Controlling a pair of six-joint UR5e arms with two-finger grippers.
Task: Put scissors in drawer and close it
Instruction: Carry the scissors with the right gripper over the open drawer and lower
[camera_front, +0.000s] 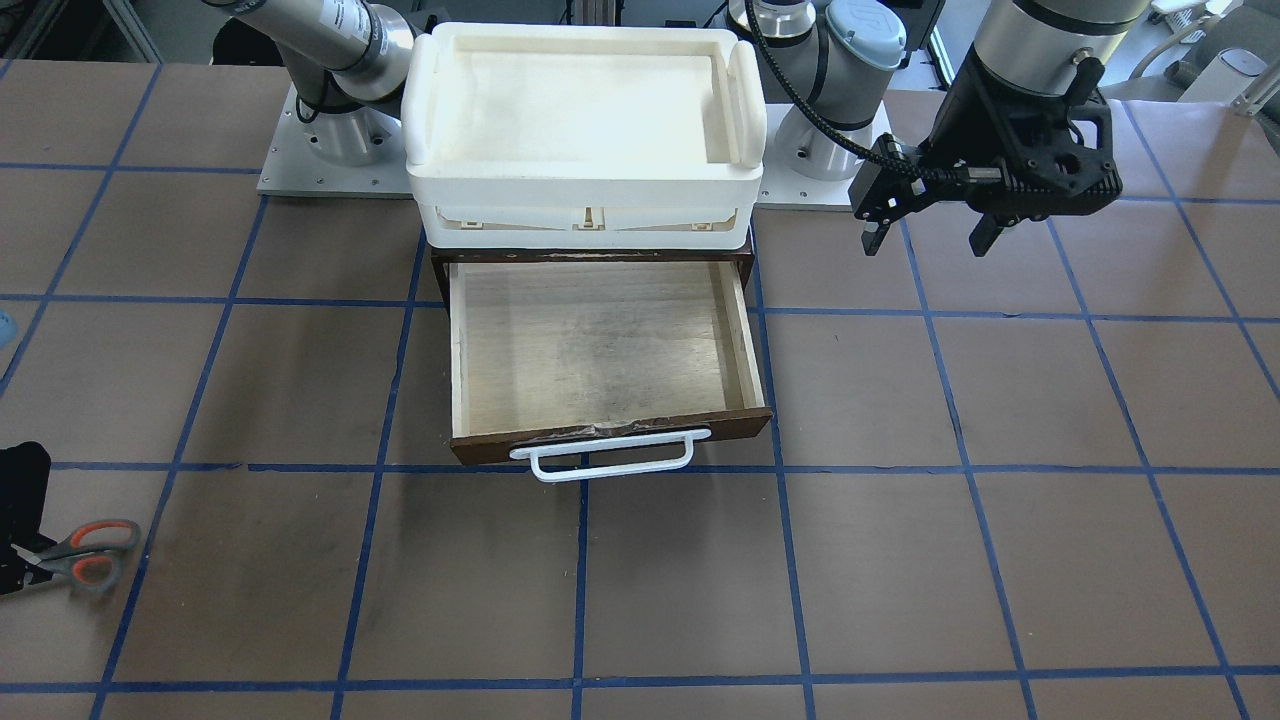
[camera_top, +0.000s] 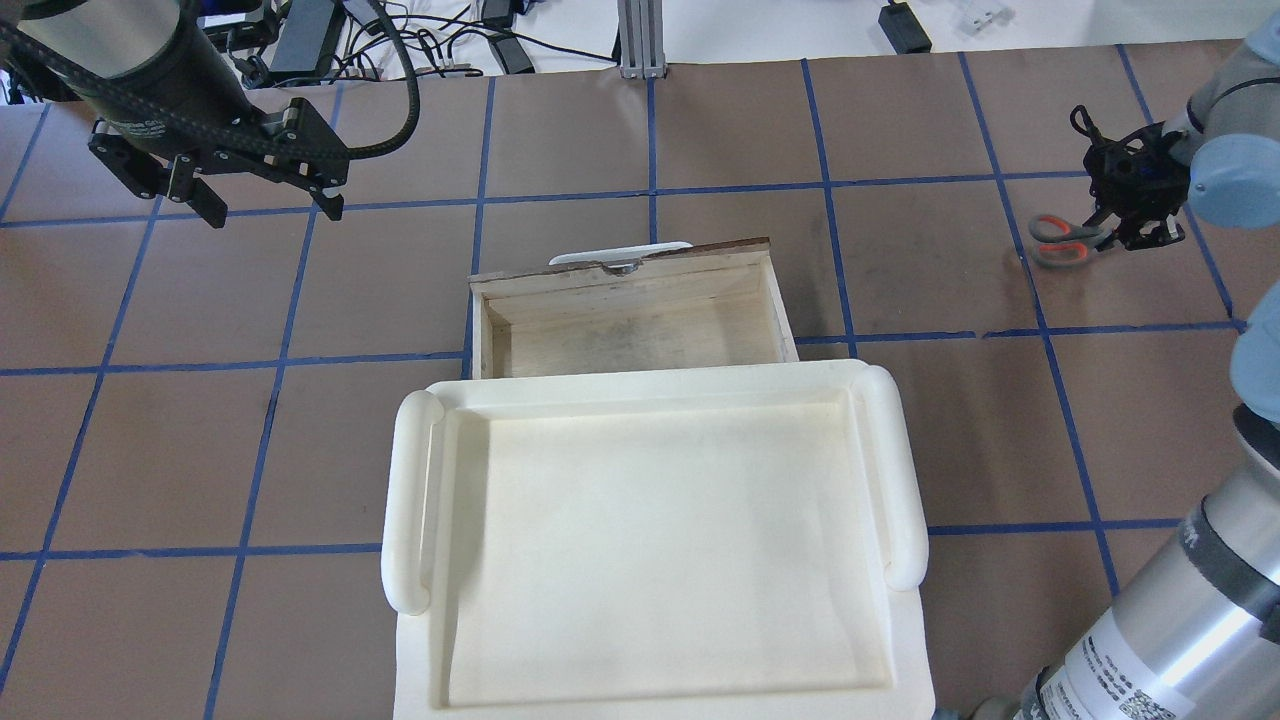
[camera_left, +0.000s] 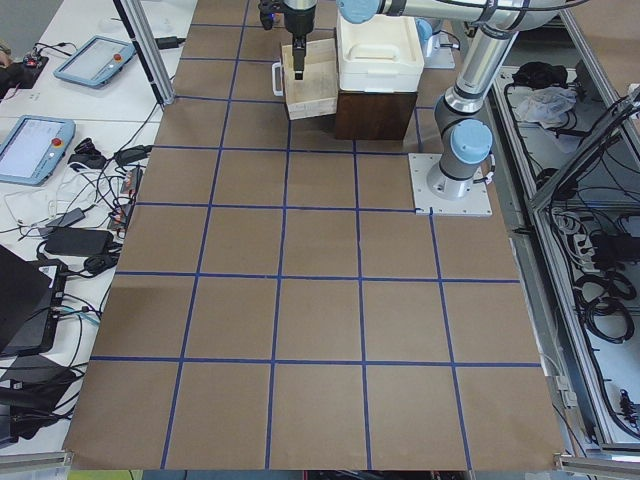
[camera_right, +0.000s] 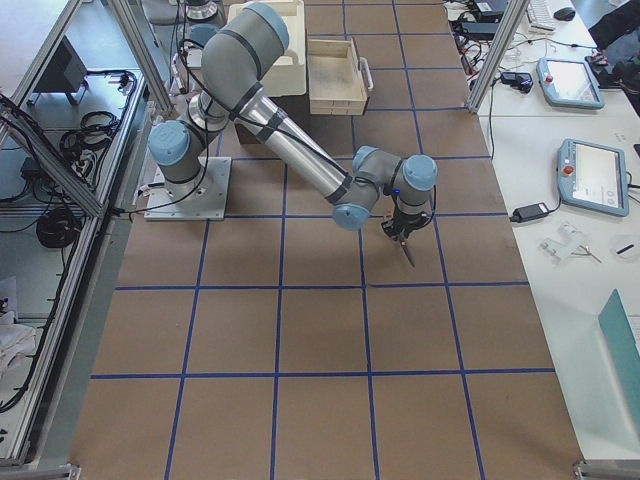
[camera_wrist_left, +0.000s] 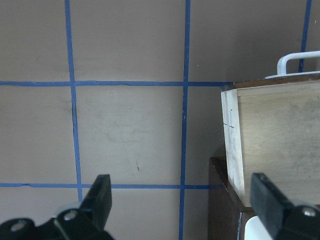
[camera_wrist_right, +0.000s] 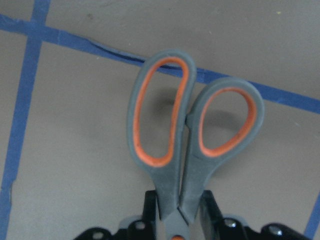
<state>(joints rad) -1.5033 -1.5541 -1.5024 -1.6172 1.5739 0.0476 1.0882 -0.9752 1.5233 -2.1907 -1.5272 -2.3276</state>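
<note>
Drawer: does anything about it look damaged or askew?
Yes. The drawer front's top edge is ragged and peeling just behind the handle, and the front sits slightly skewed to the blue grid lines. Its floor is plain pale wood.

overhead and front views face each other across the drawer (camera_front: 600, 350).

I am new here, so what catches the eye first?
The drawer stands pulled open and empty at the table's middle, below a white tray. Far to the robot's right, the right gripper is shut on the scissors; the left gripper hangs open beside the drawer.
</note>
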